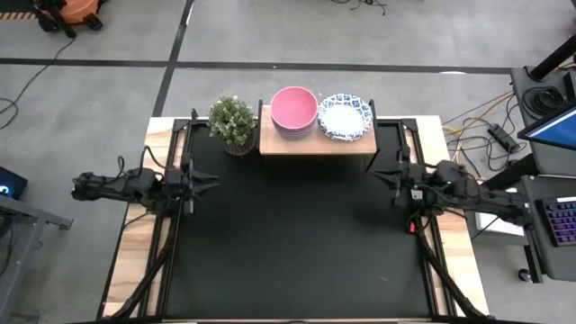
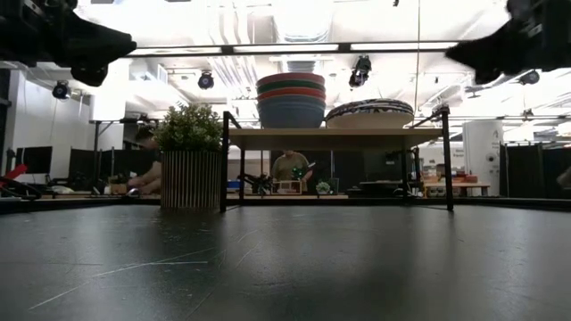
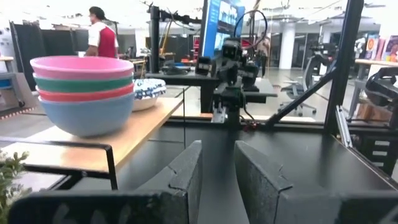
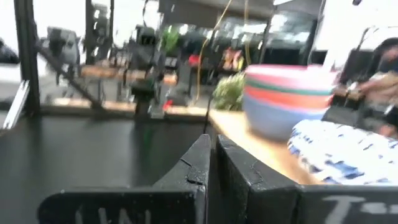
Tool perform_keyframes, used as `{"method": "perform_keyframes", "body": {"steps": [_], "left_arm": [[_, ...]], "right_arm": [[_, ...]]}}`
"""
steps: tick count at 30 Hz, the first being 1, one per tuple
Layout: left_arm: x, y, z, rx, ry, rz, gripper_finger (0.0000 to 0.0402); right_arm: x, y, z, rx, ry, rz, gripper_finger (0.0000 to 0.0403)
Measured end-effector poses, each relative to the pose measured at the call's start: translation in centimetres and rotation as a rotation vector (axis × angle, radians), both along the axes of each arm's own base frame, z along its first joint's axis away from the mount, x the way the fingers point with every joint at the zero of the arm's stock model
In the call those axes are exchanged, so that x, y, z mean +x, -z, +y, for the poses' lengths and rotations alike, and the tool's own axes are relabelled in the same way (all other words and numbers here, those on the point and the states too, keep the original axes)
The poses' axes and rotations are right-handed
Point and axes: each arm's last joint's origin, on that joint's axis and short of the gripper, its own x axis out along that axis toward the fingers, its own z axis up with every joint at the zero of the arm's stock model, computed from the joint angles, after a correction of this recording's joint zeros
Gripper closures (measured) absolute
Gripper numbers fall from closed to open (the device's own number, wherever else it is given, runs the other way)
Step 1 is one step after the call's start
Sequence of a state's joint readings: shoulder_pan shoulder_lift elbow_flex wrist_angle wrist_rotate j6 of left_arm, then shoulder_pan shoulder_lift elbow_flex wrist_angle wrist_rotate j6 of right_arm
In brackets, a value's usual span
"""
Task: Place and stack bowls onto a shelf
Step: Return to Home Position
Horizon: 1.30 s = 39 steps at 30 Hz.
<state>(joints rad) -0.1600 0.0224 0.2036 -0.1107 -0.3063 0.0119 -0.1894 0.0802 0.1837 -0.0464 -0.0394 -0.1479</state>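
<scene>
Nearest the front, bare black bench (image 1: pixel 288 256) with wooden borders.

Halfway back, over the left border, left tool (image 1: pixel 211 180): raised above the bench, pointing inward, fingers (image 3: pixel 186 171) parted with a clear gap, gripping nothing. Opposite, over the right border, right tool (image 1: pixel 378 176): also raised and pointing inward, fingers (image 4: pixel 196 158) drawn together to a thin slit, empty. Both well apart from the shelf.

Farther back, along the rear edge, light wooden shelf (image 1: pixel 315 144) on dark legs. On its left half, upright nested stack of four plain bowls (image 1: pixel 293 110): blue at the bottom, then red, then green, pink on top. Just beside it on the right half, lower stack of white bowls (image 1: pixel 346 117) with blue patterned rims; exact number not clear. Touching or a hair apart between the two stacks: cannot tell.

Left of the shelf, just beside its leg, small potted plant (image 1: pixel 232 120) in a ribbed pot, standing on the bench.

Beyond the bench, in the low view, workshop with desks and a seated person (image 2: pixel 290 165), seen under the shelf.
</scene>
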Motion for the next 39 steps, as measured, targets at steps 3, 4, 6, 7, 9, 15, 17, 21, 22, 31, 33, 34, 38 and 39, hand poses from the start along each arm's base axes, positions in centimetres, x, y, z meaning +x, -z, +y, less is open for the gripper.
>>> {"method": "perform_keyframes", "body": {"steps": [3,4,6,7,9,15,17,21,22,31,33,34,38,39], "left_arm": [[0.1,0.3,0.0,-0.005,0.001,-0.011,0.0326],[0.1,0.4,0.0,-0.005,0.001,-0.016,0.0326],[0.2,1.0,0.0,-0.004,0.001,-0.005,0.0326],[0.3,1.4,-0.1,-0.003,0.001,0.001,0.0326],[0.6,2.0,-0.1,-0.003,0.002,-0.006,0.0326],[1.4,4.7,-0.3,0.003,0.015,0.003,0.0326],[1.6,4.7,-0.4,-0.007,0.050,0.014,0.0326],[1.7,5.0,-0.5,0.038,0.062,0.072,0.0326],[1.8,5.1,-0.5,0.065,0.059,0.084,0.0326],[2.1,5.5,-0.5,0.095,0.057,0.133,0.0326],[2.1,5.5,-0.5,0.097,0.057,0.141,0.0326],[2.1,5.6,-0.5,0.097,0.057,0.143,0.0326],[2.2,5.7,-0.5,0.099,0.055,0.155,0.0326],[2.2,5.7,-0.5,0.099,0.055,0.157,0.0326]], "right_arm": [[-0.7,0.1,0.1,-0.011,0.015,-0.022,0.0385],[-0.7,0.3,0.1,-0.017,0.016,-0.012,0.0385],[-0.7,0.7,0.1,-0.028,0.015,0.006,0.0385],[-0.6,0.5,0.1,-0.043,0.016,-0.020,0.0385],[-0.3,1.1,0.0,-0.052,0.013,-0.027,0.0385],[0.6,4.3,0.1,-0.025,-0.068,0.001,0.0385],[0.7,4.6,0.2,-0.006,-0.096,0.030,0.0385],[0.8,4.6,0.2,0.021,-0.126,0.039,0.0385],[0.9,4.7,0.2,0.041,-0.121,0.040,0.0385],[0.9,4.8,0.2,0.095,-0.119,0.048,0.0385],[0.9,4.8,0.2,0.093,-0.119,0.048,0.0385],[0.9,4.8,0.2,0.093,-0.119,0.048,0.0385],[0.9,4.8,0.2,0.093,-0.119,0.049,0.0385],[0.9,4.8,0.2,0.093,-0.119,0.049,0.0385]]}}
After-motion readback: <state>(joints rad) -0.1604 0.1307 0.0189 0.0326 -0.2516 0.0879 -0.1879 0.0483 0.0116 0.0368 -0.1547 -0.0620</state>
